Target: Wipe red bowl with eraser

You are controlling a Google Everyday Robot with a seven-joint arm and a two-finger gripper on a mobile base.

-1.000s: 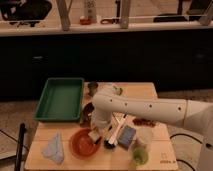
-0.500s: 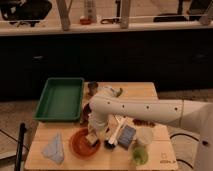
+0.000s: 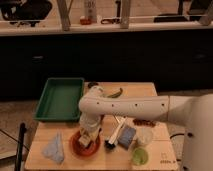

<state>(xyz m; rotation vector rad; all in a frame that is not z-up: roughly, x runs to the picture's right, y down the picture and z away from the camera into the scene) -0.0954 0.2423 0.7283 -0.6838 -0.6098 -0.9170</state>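
The red bowl sits on the wooden table near its front left. My gripper hangs from the white arm, which reaches in from the right. The gripper points down at the bowl. It is shut on the eraser, a small tan block with a dark underside, which is held tilted above the bowl. The arm's wrist hides the bowl's far rim.
A green tray stands at the back left. A blue cloth lies left of the bowl. A white-handled brush, a blue-grey pad, a clear cup and a green object lie to the right.
My gripper has moved left and down with the eraser, from the bowl's right side to above the bowl.
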